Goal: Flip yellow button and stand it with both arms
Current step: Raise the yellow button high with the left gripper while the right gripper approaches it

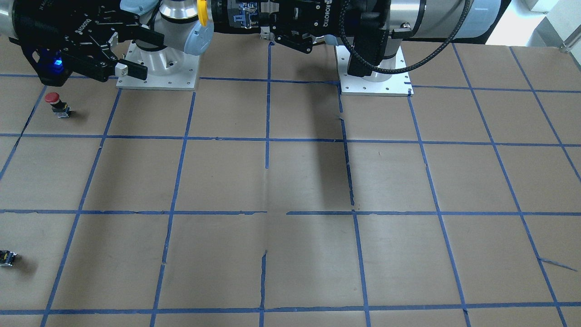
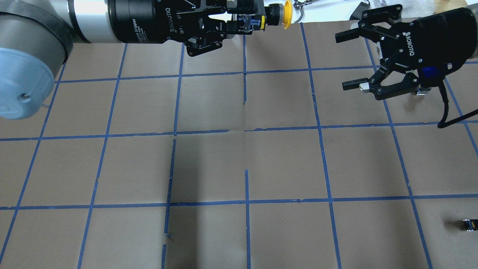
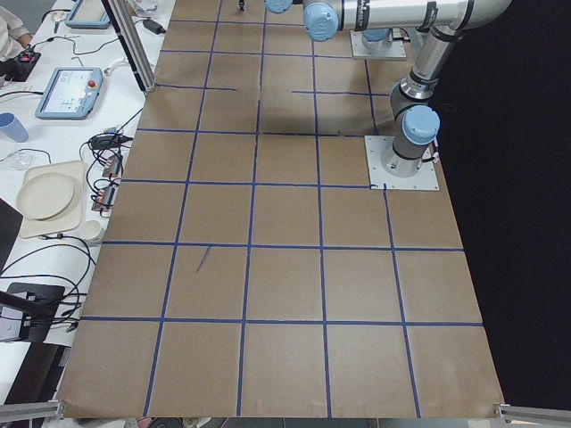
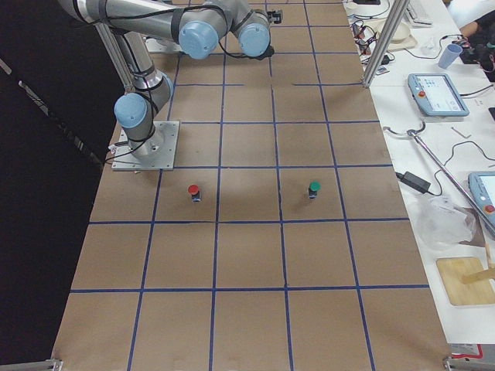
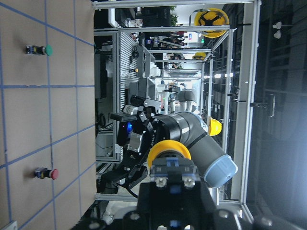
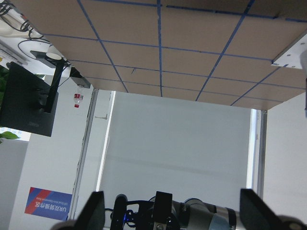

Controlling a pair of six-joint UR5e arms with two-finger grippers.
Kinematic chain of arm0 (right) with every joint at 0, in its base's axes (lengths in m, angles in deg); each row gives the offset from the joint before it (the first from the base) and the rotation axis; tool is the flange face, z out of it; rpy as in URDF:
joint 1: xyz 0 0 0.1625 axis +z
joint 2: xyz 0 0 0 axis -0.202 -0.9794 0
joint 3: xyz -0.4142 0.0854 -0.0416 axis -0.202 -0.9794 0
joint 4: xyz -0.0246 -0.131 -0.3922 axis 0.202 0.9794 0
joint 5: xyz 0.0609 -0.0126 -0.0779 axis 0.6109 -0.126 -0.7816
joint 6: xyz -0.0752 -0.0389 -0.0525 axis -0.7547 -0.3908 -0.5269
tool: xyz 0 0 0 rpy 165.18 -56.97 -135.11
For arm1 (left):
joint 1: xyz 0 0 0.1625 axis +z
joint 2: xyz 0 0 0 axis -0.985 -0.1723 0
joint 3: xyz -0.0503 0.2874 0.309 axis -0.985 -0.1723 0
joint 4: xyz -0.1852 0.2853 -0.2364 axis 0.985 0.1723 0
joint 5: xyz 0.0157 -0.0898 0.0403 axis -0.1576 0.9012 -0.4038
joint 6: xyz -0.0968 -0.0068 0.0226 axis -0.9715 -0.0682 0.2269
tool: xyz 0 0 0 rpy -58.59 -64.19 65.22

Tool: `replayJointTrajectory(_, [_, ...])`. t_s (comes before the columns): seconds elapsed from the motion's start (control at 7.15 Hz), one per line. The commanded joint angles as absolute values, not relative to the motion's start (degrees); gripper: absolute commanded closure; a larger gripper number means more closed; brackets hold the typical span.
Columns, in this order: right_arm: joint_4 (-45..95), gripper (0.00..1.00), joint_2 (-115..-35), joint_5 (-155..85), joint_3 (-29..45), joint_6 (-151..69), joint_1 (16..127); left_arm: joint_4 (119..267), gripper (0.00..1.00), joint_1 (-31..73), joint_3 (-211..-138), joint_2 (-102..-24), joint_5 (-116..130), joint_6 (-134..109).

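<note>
Aloft, left gripper (image 2: 248, 22) clamps the yellow button (image 2: 285, 15); right gripper (image 2: 343, 61) gapes.

Red button (image 1: 54, 101) upright on brown gridded table (image 1: 290, 181); green button (image 4: 313, 188) upright, well apart.

Yellow button (image 2: 278, 18) held sideways in left gripper (image 2: 254, 20), right gripper (image 2: 341, 61) spread wide

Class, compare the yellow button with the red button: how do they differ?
The yellow button is yellow-capped, the red button red-capped. The yellow button lies sideways, gripped aloft by the left gripper; the red button stands upright on the table. Both have mushroom caps.
</note>
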State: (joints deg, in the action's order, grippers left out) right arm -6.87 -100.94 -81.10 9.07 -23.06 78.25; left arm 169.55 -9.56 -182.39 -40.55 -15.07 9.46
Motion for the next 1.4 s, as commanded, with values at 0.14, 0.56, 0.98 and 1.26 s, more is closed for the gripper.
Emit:
replayJointTrajectory(0.14, [-14.6,0.00,-103.4,-76.5,7.3,-22.5,78.2,163.6,0.96,-13.1,-184.5,-41.4,-12.8,8.2])
replayJointTrajectory(0.56, [-16.3,0.00,-107.4,-77.2,7.1,-19.4,78.9,163.0,0.97,-13.2,-183.6,-41.6,-12.7,5.5])
replayJointTrajectory(0.98, [-15.8,0.00,-108.9,-76.9,7.0,-17.3,79.2,162.1,0.97,-13.2,-183.6,-41.9,-12.4,5.6])
replayJointTrajectory(1.26, [-14.4,0.00,-108.7,-76.8,6.9,-17.2,82.1,162.0,0.97,-13.2,-183.6,-41.8,-12.3,5.5])
